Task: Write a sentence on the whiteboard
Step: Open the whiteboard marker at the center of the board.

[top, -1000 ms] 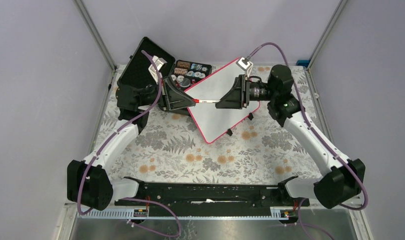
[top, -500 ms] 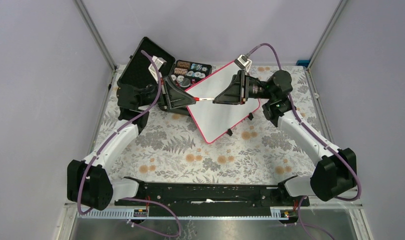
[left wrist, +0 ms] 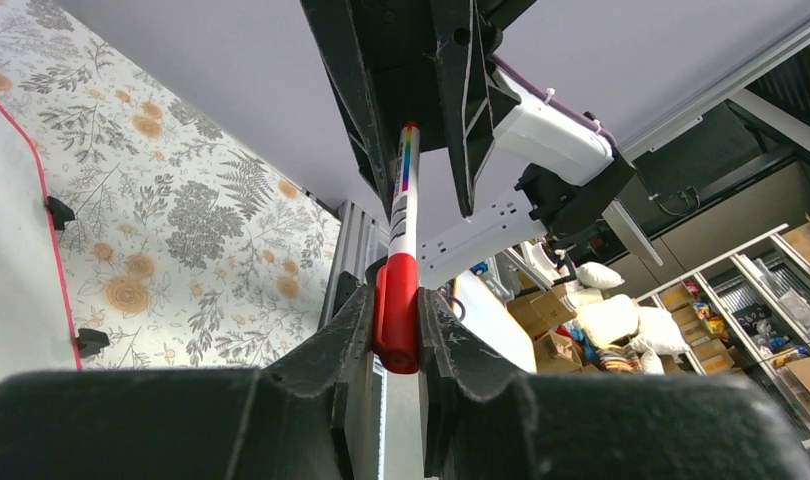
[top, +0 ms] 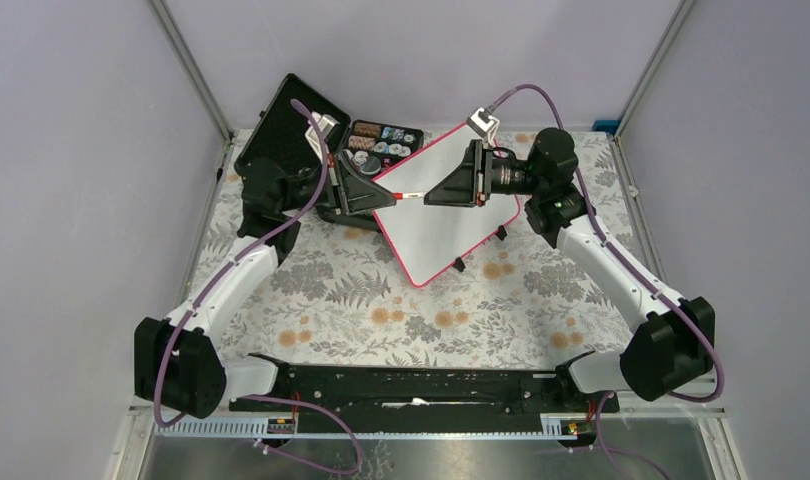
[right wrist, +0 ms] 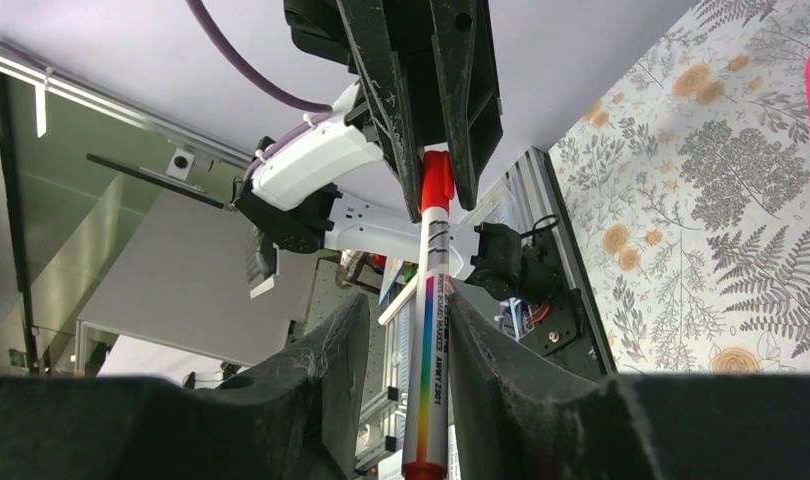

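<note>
The flat white whiteboard with a pink-red rim (top: 451, 225) lay at an angle on the floral-patterned desk (top: 381, 300), just beside an open black case (top: 291, 125). Above the board, the left gripper (top: 381, 197) clenched the red cap (left wrist: 396, 310) of a white, rainbow-striped marker (top: 409, 194), while the right gripper (top: 431, 196) was closing on the marker's barrel.

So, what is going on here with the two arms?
The two arms have one marker between them, in the air above the whiteboard. The left gripper is shut on its red cap, and the right gripper is closing on the barrel. The cap is on, so they seem about to pull it off. No writing shows on the board yet.
</note>
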`<state>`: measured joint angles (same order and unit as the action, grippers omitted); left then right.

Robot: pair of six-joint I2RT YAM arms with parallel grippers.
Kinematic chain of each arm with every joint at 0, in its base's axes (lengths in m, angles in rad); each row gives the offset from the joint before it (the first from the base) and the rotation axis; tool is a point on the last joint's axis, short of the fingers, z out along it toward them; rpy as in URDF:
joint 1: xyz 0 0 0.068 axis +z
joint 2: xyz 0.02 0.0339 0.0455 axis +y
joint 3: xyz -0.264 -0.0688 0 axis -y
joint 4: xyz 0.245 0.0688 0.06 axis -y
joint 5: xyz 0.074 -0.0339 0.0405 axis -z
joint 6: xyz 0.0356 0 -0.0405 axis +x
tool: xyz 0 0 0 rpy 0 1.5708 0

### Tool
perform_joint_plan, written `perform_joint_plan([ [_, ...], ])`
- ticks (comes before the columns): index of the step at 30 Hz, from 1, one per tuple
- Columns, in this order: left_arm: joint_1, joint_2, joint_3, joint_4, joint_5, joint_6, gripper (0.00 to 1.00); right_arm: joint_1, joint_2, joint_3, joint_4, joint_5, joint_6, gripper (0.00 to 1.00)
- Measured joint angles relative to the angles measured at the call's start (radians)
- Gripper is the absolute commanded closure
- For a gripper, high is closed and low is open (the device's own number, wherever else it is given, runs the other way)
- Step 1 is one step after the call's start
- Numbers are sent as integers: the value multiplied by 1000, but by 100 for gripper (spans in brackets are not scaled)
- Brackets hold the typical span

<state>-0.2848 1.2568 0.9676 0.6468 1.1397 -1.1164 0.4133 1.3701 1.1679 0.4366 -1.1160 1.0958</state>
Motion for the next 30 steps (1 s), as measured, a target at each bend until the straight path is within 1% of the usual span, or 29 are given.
perform_joint_plan([
  [2, -5, 2, 4, -19, -3, 14, 100, 5, 3, 11, -36, 3, -28, 64],
  [5, -13, 4, 6, -31, -4, 26, 100, 9, 7, 17, -71, 7, -57, 65],
  [8, -23, 9, 9, -47, -5, 37, 100, 13, 11, 24, -95, 8, -76, 68],
  [13, -33, 11, 12, -61, -5, 49, 100, 14, 18, 26, -116, 9, -99, 87],
  [15, -32, 11, 12, -63, -5, 52, 100, 14, 19, 26, -122, 13, -108, 99],
  [25, -19, 3, 12, -132, -2, 101, 100, 6, 19, 30, -179, 24, -151, 100],
  [30, -13, -10, 6, -138, -6, 102, 100, 3, 19, 30, -181, 26, -156, 100],
])
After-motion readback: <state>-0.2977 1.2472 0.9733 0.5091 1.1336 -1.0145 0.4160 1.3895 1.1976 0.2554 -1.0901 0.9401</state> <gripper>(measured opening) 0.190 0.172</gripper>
